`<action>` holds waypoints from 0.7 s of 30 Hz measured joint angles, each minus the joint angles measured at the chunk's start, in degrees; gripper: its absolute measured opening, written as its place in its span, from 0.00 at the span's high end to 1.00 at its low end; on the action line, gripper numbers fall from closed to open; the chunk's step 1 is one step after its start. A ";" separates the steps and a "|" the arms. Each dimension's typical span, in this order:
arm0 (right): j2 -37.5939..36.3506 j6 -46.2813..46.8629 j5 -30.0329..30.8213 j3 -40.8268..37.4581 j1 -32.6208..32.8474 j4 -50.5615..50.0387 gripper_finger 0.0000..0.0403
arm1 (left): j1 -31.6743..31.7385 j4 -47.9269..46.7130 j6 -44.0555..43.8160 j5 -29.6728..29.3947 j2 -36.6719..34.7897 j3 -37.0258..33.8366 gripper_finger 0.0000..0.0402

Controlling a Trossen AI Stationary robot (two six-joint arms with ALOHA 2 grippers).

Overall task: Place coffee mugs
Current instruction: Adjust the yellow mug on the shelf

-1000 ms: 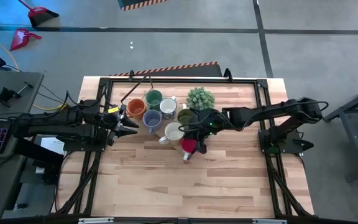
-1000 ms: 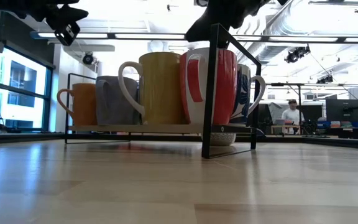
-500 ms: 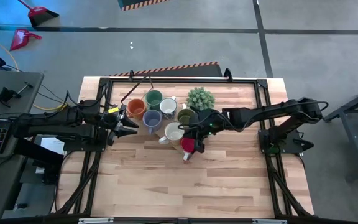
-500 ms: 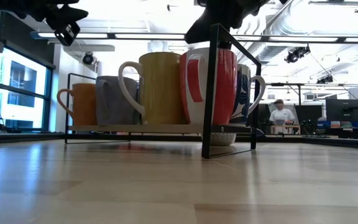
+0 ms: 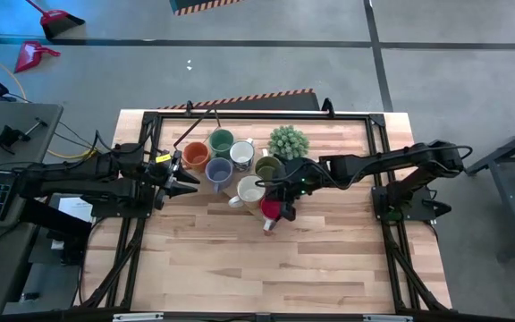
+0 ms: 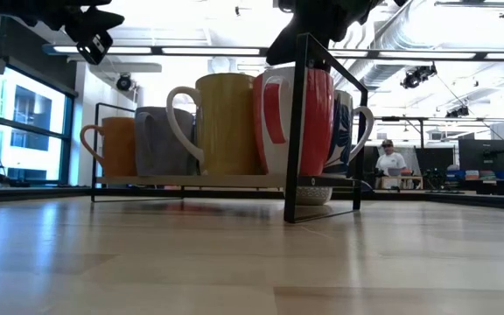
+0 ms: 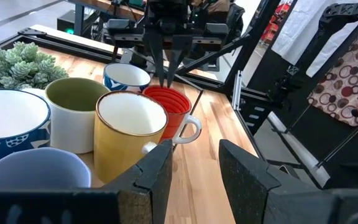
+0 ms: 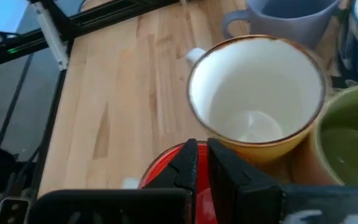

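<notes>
My right gripper (image 5: 271,211) is pinched narrow on the rim of the red mug (image 5: 269,212), which sits on the raised rack just in front of the yellow mug (image 5: 249,191). Beyond stand the blue-grey mug (image 5: 219,173), orange mug (image 5: 195,156) and potted plant (image 5: 288,141). My left gripper (image 5: 191,177) hovers beside the cluster, fingers parted, holding nothing.

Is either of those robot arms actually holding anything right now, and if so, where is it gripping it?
Yes. The right gripper has its fingers pinched on the rim of the red mug. The left gripper holds nothing; its fingers are open, beside the mugs.
</notes>
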 joint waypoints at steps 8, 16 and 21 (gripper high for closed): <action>0.00 1.64 3.02 0.00 0.00 0.42 0.96 | 0.00 0.00 0.00 0.00 0.00 0.00 0.70; 0.05 2.99 2.02 0.74 0.11 5.95 0.96 | 0.00 0.00 0.00 -0.02 -0.01 0.00 0.70; 1.05 -0.47 1.67 11.37 -0.41 -10.05 0.96 | 0.00 -0.04 0.00 0.00 0.01 0.00 0.70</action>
